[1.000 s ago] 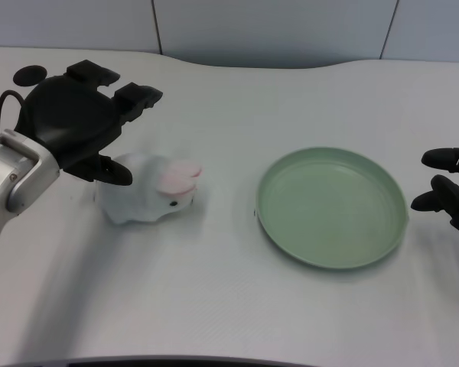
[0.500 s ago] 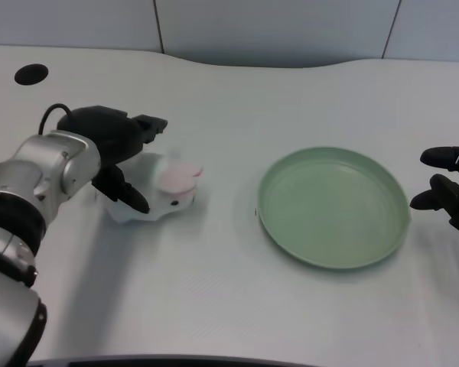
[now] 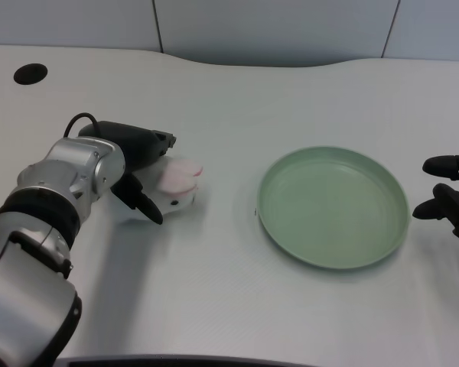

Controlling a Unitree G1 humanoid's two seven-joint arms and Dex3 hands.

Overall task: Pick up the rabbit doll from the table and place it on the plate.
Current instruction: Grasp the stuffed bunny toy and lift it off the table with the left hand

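Left hand open around the rabbit doll, still on the table.

The black left hand (image 3: 138, 172) is open around the soft white rabbit doll (image 3: 172, 191), fingers above and below; its pink ears point right toward the round, shallow green plate (image 3: 333, 264), well apart across bare white table (image 3: 214, 306).

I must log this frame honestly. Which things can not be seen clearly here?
Head view only:
- Doll: its rear is hidden by the left hand.
- Contact: whether the fingers touch the doll cannot be told.
- Right hand: cut off by the picture's right edge.
- Plate: fully visible.
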